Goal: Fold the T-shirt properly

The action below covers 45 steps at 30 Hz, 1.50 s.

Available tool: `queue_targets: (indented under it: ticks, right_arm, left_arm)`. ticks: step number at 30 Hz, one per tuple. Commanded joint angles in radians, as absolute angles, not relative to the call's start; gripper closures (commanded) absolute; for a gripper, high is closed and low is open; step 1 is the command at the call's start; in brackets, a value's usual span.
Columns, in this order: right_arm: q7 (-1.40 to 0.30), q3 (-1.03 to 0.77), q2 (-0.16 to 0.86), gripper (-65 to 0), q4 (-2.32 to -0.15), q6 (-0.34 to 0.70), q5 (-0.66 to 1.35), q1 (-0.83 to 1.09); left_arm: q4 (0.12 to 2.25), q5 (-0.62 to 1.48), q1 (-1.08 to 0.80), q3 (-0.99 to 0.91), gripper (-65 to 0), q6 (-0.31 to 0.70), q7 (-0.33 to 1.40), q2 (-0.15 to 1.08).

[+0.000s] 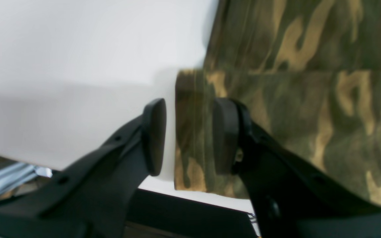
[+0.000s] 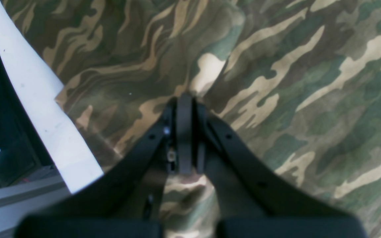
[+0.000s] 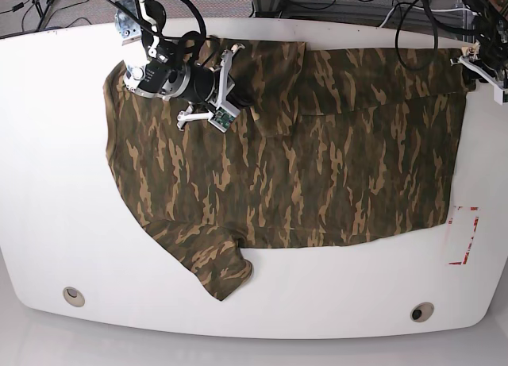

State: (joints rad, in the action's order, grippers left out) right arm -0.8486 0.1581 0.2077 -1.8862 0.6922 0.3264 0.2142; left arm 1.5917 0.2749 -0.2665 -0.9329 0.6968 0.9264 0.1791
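Note:
The camouflage T-shirt (image 3: pixel 317 159) lies spread over the white table (image 3: pixel 55 183), and its lower left sleeve (image 3: pixel 214 263) sticks out toward the front. My right gripper (image 3: pixel 236 100) is above the shirt's upper left part. Its fingers (image 2: pixel 185 109) are pressed together, pinching a raised fold of fabric (image 2: pixel 210 66). My left gripper (image 3: pixel 470 63) is at the shirt's far right corner. In the left wrist view its jaws (image 1: pixel 189 135) stand apart on either side of the hem edge (image 1: pixel 190 99). One pad (image 1: pixel 225 132) is over the cloth and the other pad (image 1: pixel 154 135) is over bare table.
Red tape marks (image 3: pixel 464 235) sit on the table at the right. Two round holes (image 3: pixel 73 296) (image 3: pixel 421 311) lie near the front edge. Cables (image 3: pixel 373 1) and gear crowd the space behind the table's back edge.

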Motion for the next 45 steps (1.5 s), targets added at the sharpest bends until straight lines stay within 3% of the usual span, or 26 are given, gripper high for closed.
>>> queue_targets:
  ticks: [1,3,7,9,12,16,20,23,35,45]
  right_arm:
    - [-0.826,0.156,0.208,0.0,-1.910,0.698,0.349,0.205]
    - [-0.826,0.156,0.208,0.0,-1.910,0.698,0.349,0.205]
    - [-0.826,0.156,0.206,0.0,-1.910,0.698,0.354,0.203]
    - [-0.826,0.156,0.206,0.0,-1.910,0.698,0.354,0.202]
    - [-0.826,0.156,0.206,0.0,-1.910,0.698,0.354,0.202]
    - [-0.826,0.156,0.206,0.0,-1.910,0.698,0.354,0.202]
    - [-0.826,0.156,0.206,0.0,-1.910,0.698,0.354,0.203]
    - [-0.826,0.156,0.206,0.0,-1.910,0.698,0.354,0.205]
    - [-0.826,0.156,0.206,0.0,-1.910,0.698,0.354,0.206]
    - [-0.826,0.156,0.205,0.0,-1.910,0.698,0.354,0.205]
  left_arm:
    - [1.621,0.286,-0.275,-0.937,-20.0,0.698,0.911,0.200]
    - [1.623,0.286,-0.275,-0.937,-15.6,0.698,0.911,0.200]
    - [1.623,0.280,-0.272,-0.937,0.0,0.698,0.911,0.200]
    - [1.623,0.283,-0.272,-0.937,0.0,0.698,0.911,0.200]
    - [1.621,0.283,-0.272,-0.938,-4.4,0.698,0.911,0.200]
    - [1.620,0.286,-0.272,-0.944,-17.5,0.698,0.911,0.200]
    - [1.621,0.288,-0.272,-0.946,-35.4,0.698,0.911,0.214]
    - [1.613,0.288,-0.271,-0.946,-42.6,0.698,0.911,0.220]
    - [1.558,0.449,-0.243,-0.921,-40.8,0.698,0.980,0.263]
    - [1.527,0.417,-0.208,-0.914,-40.8,0.698,0.995,0.269]
